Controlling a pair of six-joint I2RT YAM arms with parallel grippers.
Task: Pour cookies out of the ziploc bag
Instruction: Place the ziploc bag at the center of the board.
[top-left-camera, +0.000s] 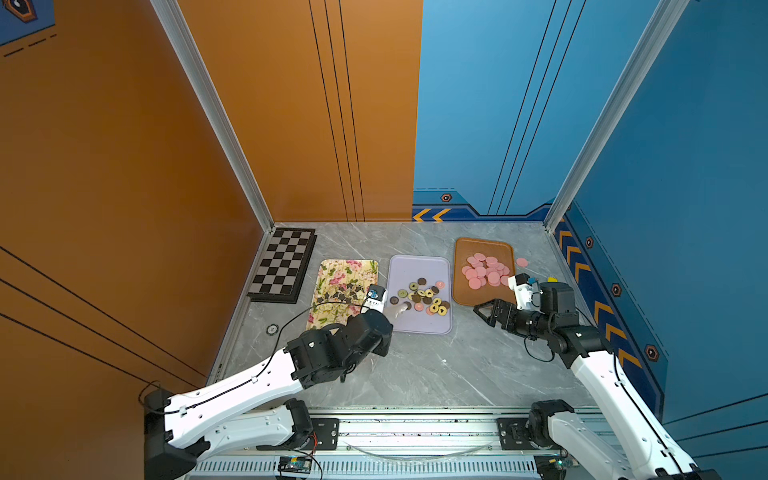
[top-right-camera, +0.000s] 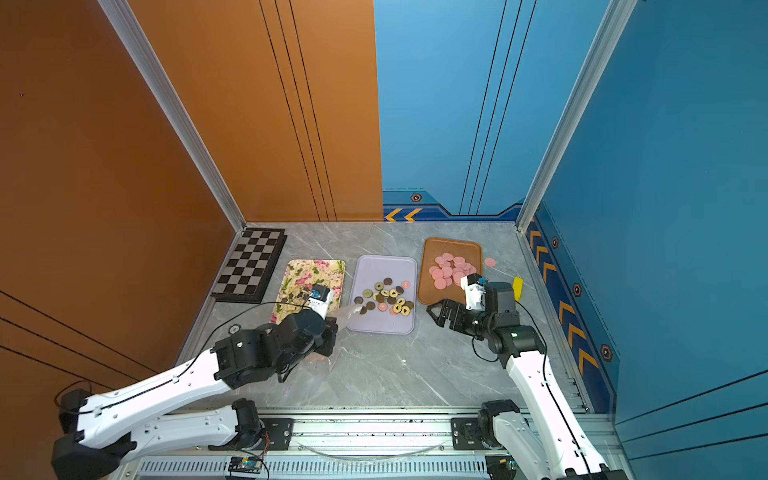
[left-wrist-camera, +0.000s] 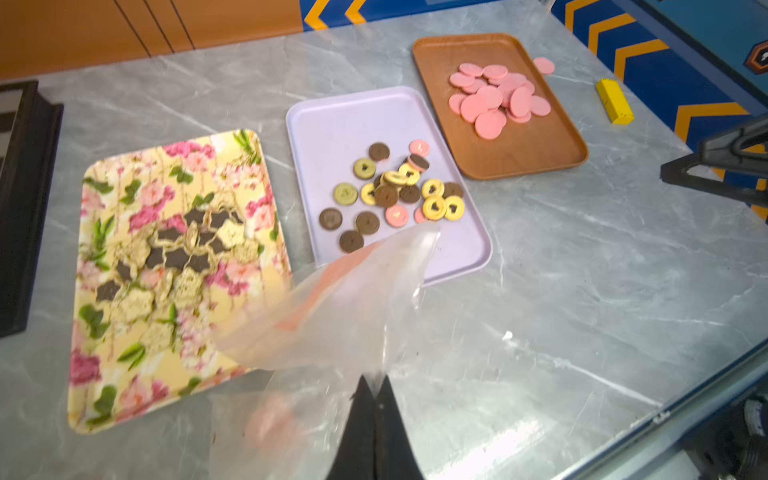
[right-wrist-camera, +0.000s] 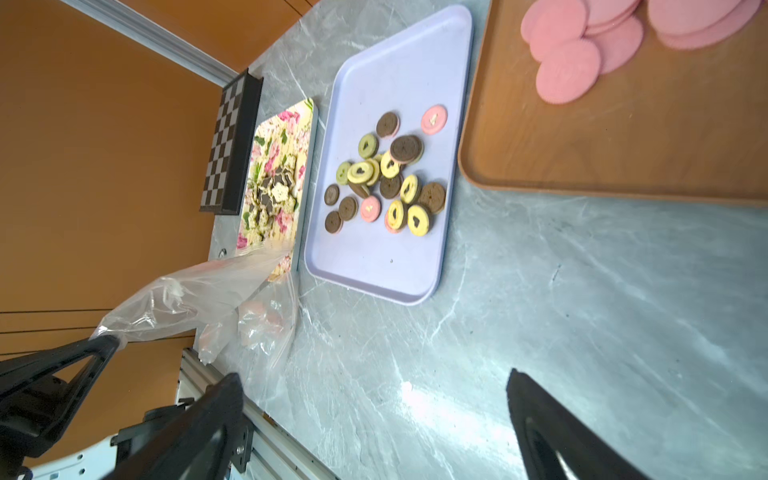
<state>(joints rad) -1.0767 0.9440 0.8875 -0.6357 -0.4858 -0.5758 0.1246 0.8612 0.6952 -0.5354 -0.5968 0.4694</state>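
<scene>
Pinching the clear ziploc bag (left-wrist-camera: 345, 299), the left arm's jaws are shut on its edge, and the bag hangs over the near left corner of the lilac tray (top-left-camera: 419, 268). Round cookies (top-left-camera: 422, 296) lie on that tray, star cookies (top-left-camera: 338, 295) on the floral tray (top-left-camera: 349, 268) to its left, and pink discs (top-left-camera: 486, 270) on the brown tray (top-left-camera: 465, 249) to its right. The right arm's jaws stand wide open and empty above the table (top-left-camera: 436, 365), near the brown tray.

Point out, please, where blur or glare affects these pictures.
Left wrist view: the plastic bag is smeared by motion blur, while the cookies on the lilac tray are sharp. Right wrist view: a bright glare patch sits on the table. Both top views: evenly lit, no strong glare.
</scene>
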